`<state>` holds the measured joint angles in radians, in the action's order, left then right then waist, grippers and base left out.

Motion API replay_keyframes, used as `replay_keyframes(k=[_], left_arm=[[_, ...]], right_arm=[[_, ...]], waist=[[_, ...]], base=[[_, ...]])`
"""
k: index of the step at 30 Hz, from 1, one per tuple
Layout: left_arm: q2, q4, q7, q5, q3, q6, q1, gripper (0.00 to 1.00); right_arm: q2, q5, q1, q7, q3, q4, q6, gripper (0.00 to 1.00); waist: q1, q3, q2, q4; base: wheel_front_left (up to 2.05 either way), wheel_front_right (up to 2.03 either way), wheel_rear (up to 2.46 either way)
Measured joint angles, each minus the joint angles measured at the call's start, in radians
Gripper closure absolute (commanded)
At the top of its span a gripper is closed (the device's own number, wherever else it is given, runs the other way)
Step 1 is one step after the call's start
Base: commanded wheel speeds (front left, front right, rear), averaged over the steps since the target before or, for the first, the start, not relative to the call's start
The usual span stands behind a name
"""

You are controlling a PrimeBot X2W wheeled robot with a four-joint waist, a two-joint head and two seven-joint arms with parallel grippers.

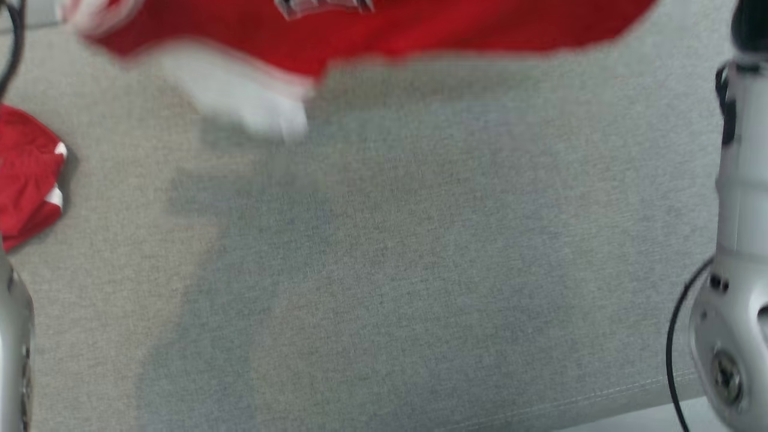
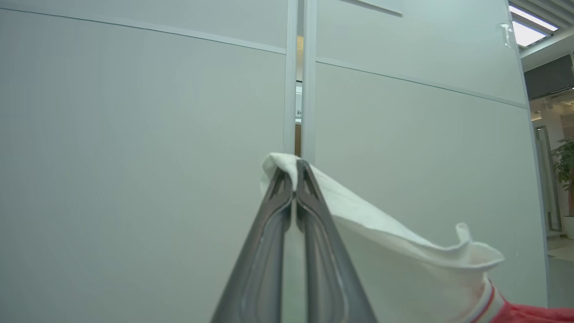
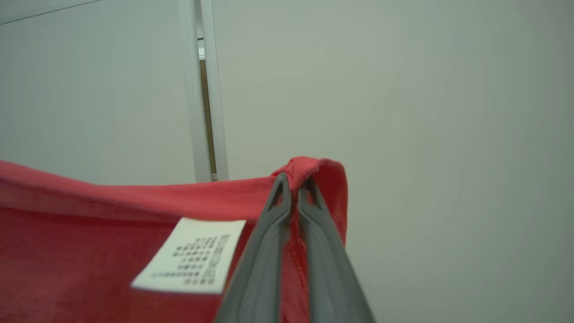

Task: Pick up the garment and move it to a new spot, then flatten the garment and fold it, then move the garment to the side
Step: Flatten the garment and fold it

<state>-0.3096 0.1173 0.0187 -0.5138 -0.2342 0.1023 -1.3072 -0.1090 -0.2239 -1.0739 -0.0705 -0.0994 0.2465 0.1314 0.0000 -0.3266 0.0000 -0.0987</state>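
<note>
Both claws grip the red shirt (image 1: 420, 30): left claw (image 2: 295, 168) clamped on its white sleeve (image 2: 403, 269), right claw (image 3: 293, 179) clamped on a red hem. It hangs at twelve o'clock over the grey table (image 1: 384, 270). I'd keep that edge taut and level when lowering. The care label (image 3: 190, 255) and the chest lettering (image 1: 324, 6) are too blurred to read.

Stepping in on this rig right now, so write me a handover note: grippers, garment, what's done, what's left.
Left gripper: shut on the garment, at its white part.
Right gripper: shut on its red hem.
Garment: held up between both grippers, over the grey table. A red cloth lies at the table's left edge.
Done: pick-up.
Left: set down at a new spot, flatten, fold, move aside.
</note>
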Motion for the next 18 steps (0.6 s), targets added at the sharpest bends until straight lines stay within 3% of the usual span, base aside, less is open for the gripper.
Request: replay_keyframes(k=[4, 8, 14, 18], left_arm=[[0.023, 0.16, -0.095, 0.029, -0.009, -0.022, -0.119, 1.0], [0.06, 0.259, -0.17, 0.013, -0.005, -0.042, -0.121, 1.0], [0.113, 0.32, -0.252, -0.015, -0.035, -0.103, 0.062, 1.0], [0.143, 0.279, -0.275, -0.045, -0.02, -0.13, 0.2, 1.0]], right_arm=[[-0.011, 0.179, -0.182, -0.092, 0.014, 0.231, 0.0, 1.0], [0.014, 0.248, -0.247, -0.151, -0.002, 0.389, 0.0, 1.0], [0.029, 0.279, -0.211, -0.188, -0.052, 0.556, 0.0, 1.0], [0.03, 0.239, -0.151, -0.191, -0.066, 0.548, 0.0, 1.0]], waist=[[0.0001, -0.075, 0.0, 0.009], [0.0001, -0.143, 0.0, 0.028], [0.0002, -0.238, 0.0, 0.072], [0.0001, -0.281, 0.0, 0.101]], base=[[0.0, 0.0, 0.0], [0.0, 0.0, 0.0], [0.0, 0.0, 0.0], [0.0, 0.0, 0.0]])
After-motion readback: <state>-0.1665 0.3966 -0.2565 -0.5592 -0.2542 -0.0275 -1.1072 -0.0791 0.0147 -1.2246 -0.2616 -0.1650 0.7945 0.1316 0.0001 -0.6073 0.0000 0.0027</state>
